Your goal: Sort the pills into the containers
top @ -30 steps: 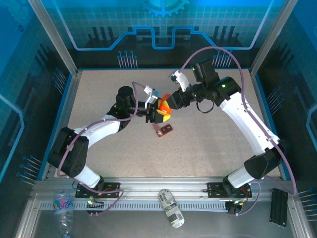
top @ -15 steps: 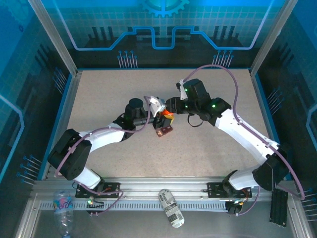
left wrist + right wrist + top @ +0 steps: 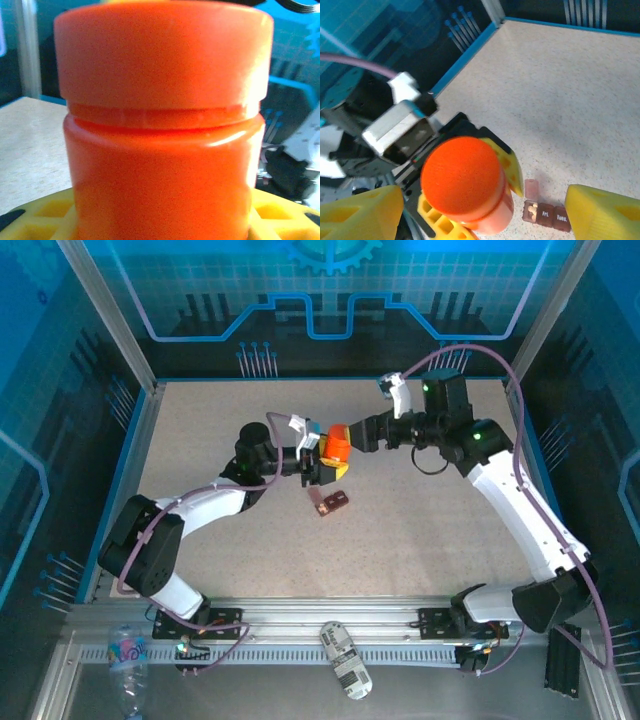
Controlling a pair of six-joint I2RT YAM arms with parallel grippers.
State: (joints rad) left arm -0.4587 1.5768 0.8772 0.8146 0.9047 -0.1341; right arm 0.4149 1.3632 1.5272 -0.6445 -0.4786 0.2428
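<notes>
Right wrist shows pills (image 3: 532, 211) in tray (image 3: 555, 216) (left pincer (image 3: 325, 465) clamps bottle (image 3: 462, 177); right pincer (image 3: 482, 197) apart).

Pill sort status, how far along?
Done: little. The tray has one lid flipped up, something pale inside. In hand: left fingers grip the orange bottle, cap on; right fingers stand open either side of it. Left: cap off, then fill the other compartments.
</notes>
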